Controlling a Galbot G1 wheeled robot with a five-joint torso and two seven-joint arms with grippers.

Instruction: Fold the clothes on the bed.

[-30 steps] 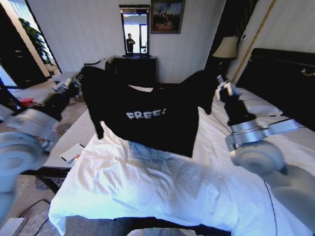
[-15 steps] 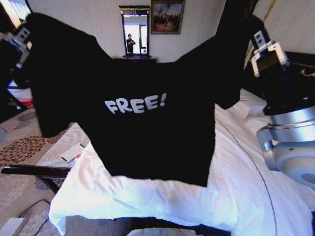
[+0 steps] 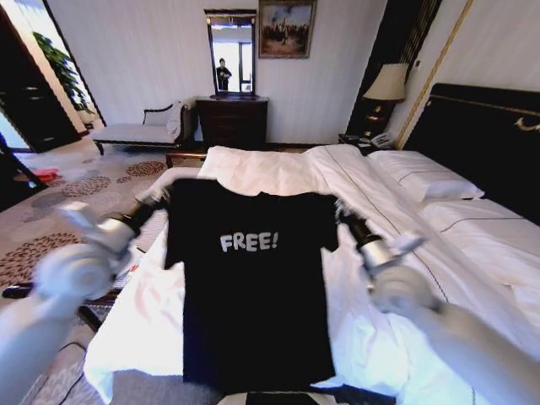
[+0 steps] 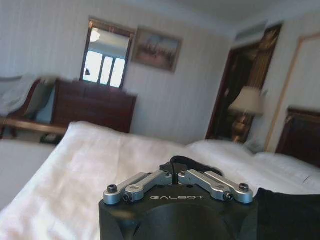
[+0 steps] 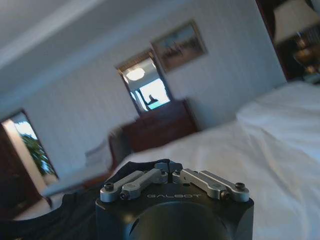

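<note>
I hold the black T-shirt (image 3: 253, 287) up in front of me, over the near part of the bed (image 3: 396, 219). It hangs flat and straight, with the chest side toward my head camera, and the white word "FREE!" can be read across the chest. My left claw (image 3: 159, 199) is clamped on the left shoulder of the shirt, and my right claw (image 3: 343, 211) is clamped on the right shoulder; both are at about the same height. In the left wrist view the two metal fingers (image 4: 145, 182) are together on a small fold of black cloth, and the word "GALBOT" is printed on the black body below them. The right wrist view shows the same: fingers (image 5: 145, 181) closed on black cloth, with "GALBOT" below. The lower edge of the shirt hangs near the close edge of the white duvet (image 3: 253, 169).
</note>
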